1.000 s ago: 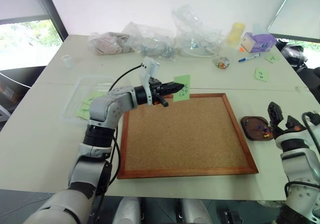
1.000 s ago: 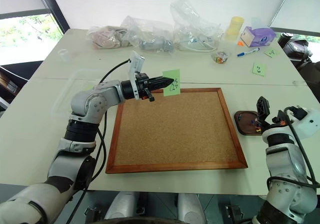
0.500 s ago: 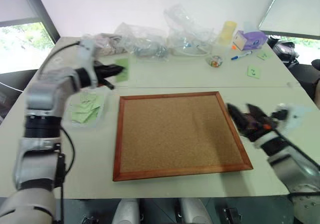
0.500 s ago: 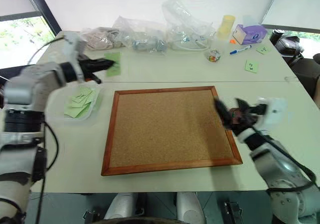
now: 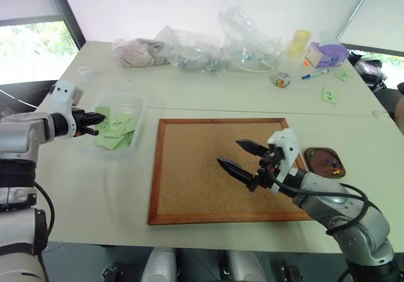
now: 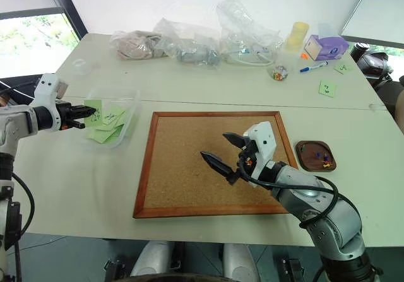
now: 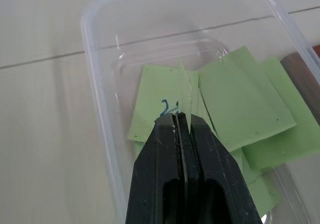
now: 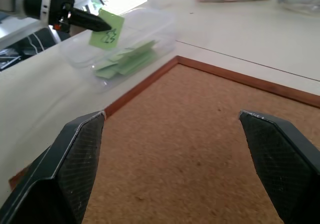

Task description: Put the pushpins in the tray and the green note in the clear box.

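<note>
**A:** What is the largest element, and what lies around it?

**B:** A pale table (image 5: 208, 96) carries everything. At its centre lies a wood-framed cork board (image 5: 214, 168). Crumpled clear plastic bags (image 5: 208, 45) sit along the far edge, with a purple box (image 5: 326, 53) and a marker pen (image 5: 314, 74) toward the far right.

**A:** Where is the clear box?

**B:** The clear box (image 5: 129, 102) rests on the table just to the left of the cork board, apart from its frame. Several green sheets already lie flat inside it.

**A:** And the green note?

**B:** The green note (image 8: 107, 32) stands on edge between the tips of the left gripper (image 5: 98, 117), above the near-left part of the clear box. In the left wrist view the two black fingers (image 7: 160, 149) are pressed together with the sheet pinched between them, only its thin edge visible.

**A:** What of the right gripper?

**B:** The right gripper (image 5: 243, 157) hangs above the cork board's middle, its two fingers spread wide with nothing between them.

**A:** The tray and pushpins?

**B:** The tray (image 5: 323, 163), a small dark wooden dish, sits on the table just beside the board's right edge. The pushpins (image 5: 333, 166) lie inside it as tiny coloured specks; red, blue and yellow heads can be made out, though their count cannot
</note>
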`<act>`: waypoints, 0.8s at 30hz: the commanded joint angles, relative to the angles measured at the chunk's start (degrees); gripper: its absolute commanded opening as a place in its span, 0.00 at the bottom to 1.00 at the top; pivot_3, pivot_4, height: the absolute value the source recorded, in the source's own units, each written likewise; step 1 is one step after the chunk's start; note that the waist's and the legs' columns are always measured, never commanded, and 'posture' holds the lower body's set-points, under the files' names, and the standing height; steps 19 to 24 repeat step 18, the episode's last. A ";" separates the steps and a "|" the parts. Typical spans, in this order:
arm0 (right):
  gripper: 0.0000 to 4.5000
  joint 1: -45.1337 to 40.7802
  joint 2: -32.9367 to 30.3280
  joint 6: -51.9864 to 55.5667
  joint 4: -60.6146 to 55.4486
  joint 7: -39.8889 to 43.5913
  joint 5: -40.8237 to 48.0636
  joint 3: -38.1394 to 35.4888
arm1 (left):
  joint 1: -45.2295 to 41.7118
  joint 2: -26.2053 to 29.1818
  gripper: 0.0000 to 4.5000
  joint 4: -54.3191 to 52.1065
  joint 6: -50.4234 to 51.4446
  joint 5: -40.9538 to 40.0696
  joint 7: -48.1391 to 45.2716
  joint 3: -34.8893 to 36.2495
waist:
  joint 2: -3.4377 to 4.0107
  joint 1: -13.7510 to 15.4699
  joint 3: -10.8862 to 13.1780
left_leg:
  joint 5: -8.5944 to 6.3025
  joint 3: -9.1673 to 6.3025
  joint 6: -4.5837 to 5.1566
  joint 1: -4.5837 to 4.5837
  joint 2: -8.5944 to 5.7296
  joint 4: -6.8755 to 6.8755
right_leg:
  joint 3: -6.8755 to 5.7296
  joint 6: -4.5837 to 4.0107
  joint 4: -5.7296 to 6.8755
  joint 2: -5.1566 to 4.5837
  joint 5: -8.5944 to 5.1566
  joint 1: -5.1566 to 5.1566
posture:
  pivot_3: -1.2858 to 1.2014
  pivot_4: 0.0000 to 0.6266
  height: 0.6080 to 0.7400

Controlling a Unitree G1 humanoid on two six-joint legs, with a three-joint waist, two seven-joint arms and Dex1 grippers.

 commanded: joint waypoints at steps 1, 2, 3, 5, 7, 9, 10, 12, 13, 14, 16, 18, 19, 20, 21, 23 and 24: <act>1.00 0.24 0.32 -1.82 -0.68 0.67 -1.00 -1.22 | -0.05 -0.15 0.33 -2.57 -0.02 -0.36 -0.02 1.24 | 0.00 -0.13 0.00 | 0.00 0.00 0.00 0.00 0.01 0.00 | 0.00 0.00 0.01 0.00 0.00 0.00 | 0.52 0.24 0.98; 1.00 0.45 0.31 -1.95 -0.60 0.70 -1.33 -1.41 | 0.09 -0.11 0.43 -2.97 0.12 -0.39 -0.30 1.10 | 0.00 -0.15 0.00 | 0.00 0.00 0.00 0.00 0.01 0.00 | 0.00 0.00 0.02 0.00 0.00 -0.01 | 0.52 0.24 0.98; 1.00 0.69 0.31 -2.11 -0.51 0.69 -1.62 -1.65 | 0.09 -0.09 0.53 -3.33 0.24 -0.46 -0.55 1.08 | 0.00 -0.21 0.00 | 0.00 0.00 0.00 0.01 0.01 0.00 | 0.00 0.00 0.02 0.01 0.00 -0.01 | 0.52 0.24 0.98; 1.00 0.99 0.38 -2.36 -0.40 0.73 -2.01 -1.93 | -0.10 -0.07 0.72 -3.63 0.50 -0.49 -0.67 1.21 | 0.00 -0.29 0.00 | 0.00 0.01 0.00 0.01 0.02 0.00 | 0.00 0.00 0.04 0.02 0.00 -0.03 | 0.52 0.24 0.98; 1.00 1.29 0.48 -2.66 -0.21 0.66 -2.43 -2.38 | -0.78 0.18 0.94 -3.33 -0.26 -0.13 -0.84 1.16 | 0.00 -0.26 0.00 | 0.00 0.01 0.00 0.01 0.03 0.00 | 0.00 0.00 0.06 0.03 0.00 -0.04 | 0.52 0.24 0.98; 1.00 1.76 0.46 -3.01 -0.01 0.51 -2.75 -3.20 | -2.20 0.84 0.97 -3.57 -2.13 -0.40 -2.51 1.33 | 0.00 -0.21 0.00 | 0.00 0.01 0.00 0.02 0.03 0.00 | 0.00 0.00 0.06 0.04 0.01 -0.04 | 0.52 0.24 0.98; 1.00 1.92 0.43 -3.12 0.03 0.48 -2.83 -3.48 | -2.69 1.04 0.97 -3.79 -2.79 -0.62 -3.23 1.47 | -0.01 -0.19 0.01 | 0.00 0.01 -0.01 0.01 0.03 0.00 | 0.00 0.00 0.06 0.04 0.01 -0.04 | 0.52 0.24 0.98; 1.00 2.77 0.12 -3.08 -0.26 0.50 -2.51 -4.89 | -4.54 1.59 0.97 -5.71 -4.01 -1.13 -5.36 1.30 | -0.02 -0.05 0.00 | 0.00 0.03 -0.01 0.01 0.01 0.00 | 0.00 0.00 0.05 0.03 0.01 -0.03 | 0.52 0.24 0.98; 1.00 3.36 -0.07 -2.96 -0.59 0.43 -2.11 -5.98 | -5.46 1.55 0.97 -7.46 -4.24 -2.06 -6.87 1.26 | -0.05 0.06 0.01 | 0.00 0.03 -0.01 0.01 0.01 0.00 | 0.00 0.00 0.04 0.02 0.01 -0.03 | 0.52 0.24 0.98; 1.00 4.40 -0.08 -2.76 -1.15 0.04 -1.02 -8.08 | -6.12 1.04 0.97 -10.57 -4.94 -3.44 -8.81 0.97 | -0.06 0.17 0.01 | 0.00 0.02 -0.01 -0.01 0.01 0.00 | 0.00 0.00 0.04 0.02 0.01 -0.03 | 0.52 0.24 0.98; 1.00 6.91 0.00 -2.40 -2.56 -0.90 1.09 -12.34 | -6.61 -1.32 0.97 -16.85 -4.33 -6.04 -10.84 -0.42 | -0.06 0.63 0.01 | 0.00 0.02 -0.01 -0.02 -0.03 0.00 | 0.00 0.00 0.03 -0.01 0.01 -0.03 | 0.52 0.24 0.98; 1.00 9.74 0.27 -2.32 -3.95 -1.94 2.91 -15.92 | -5.84 -4.63 0.97 -21.93 -4.49 -6.69 -10.30 -2.54 | -0.05 0.87 0.00 | 0.00 0.04 -0.01 -0.01 -0.05 0.01 | 0.01 0.00 0.01 -0.05 0.01 0.01 | 0.52 0.24 0.98; 1.00 9.74 0.27 -2.32 -3.95 -1.94 2.91 -15.92 | -5.84 -4.63 0.97 -21.93 -4.49 -6.69 -10.30 -2.54 | -0.05 0.87 0.00 | 0.00 0.04 -0.01 -0.01 -0.05 0.01 | 0.01 0.00 0.01 -0.05 0.01 0.01 | 0.52 0.24 0.98; 1.00 9.74 0.27 -2.32 -3.95 -1.94 2.91 -15.92 | -5.84 -4.63 0.97 -21.93 -4.49 -6.69 -10.30 -2.54 | -0.05 0.87 0.00 | 0.00 0.04 -0.01 -0.01 -0.05 0.01 | 0.01 0.00 0.01 -0.05 0.01 0.01 | 0.52 0.24 0.98; 1.00 9.74 0.27 -2.32 -3.95 -1.94 2.91 -15.92 | -5.84 -4.63 0.97 -21.93 -4.49 -6.69 -10.30 -2.54 | -0.05 0.87 0.00 | 0.00 0.04 -0.01 -0.01 -0.05 0.01 | 0.01 0.00 0.01 -0.05 0.01 0.01 | 0.52 0.24 0.98; 1.00 9.74 0.27 -2.32 -3.95 -1.94 2.91 -15.92 | -5.84 -4.63 0.97 -21.93 -4.49 -6.69 -10.30 -2.54 | -0.05 0.87 0.00 | 0.00 0.04 -0.01 -0.01 -0.05 0.01 | 0.01 0.00 0.01 -0.05 0.01 0.01 | 0.52 0.24 0.98; 1.00 9.74 0.27 -2.32 -3.95 -1.94 2.91 -15.92 | -5.84 -4.63 0.97 -21.93 -4.49 -6.69 -10.30 -2.54 | -0.05 0.87 0.00 | 0.00 0.04 -0.01 -0.01 -0.05 0.01 | 0.01 0.00 0.01 -0.05 0.01 0.01 | 0.52 0.24 0.98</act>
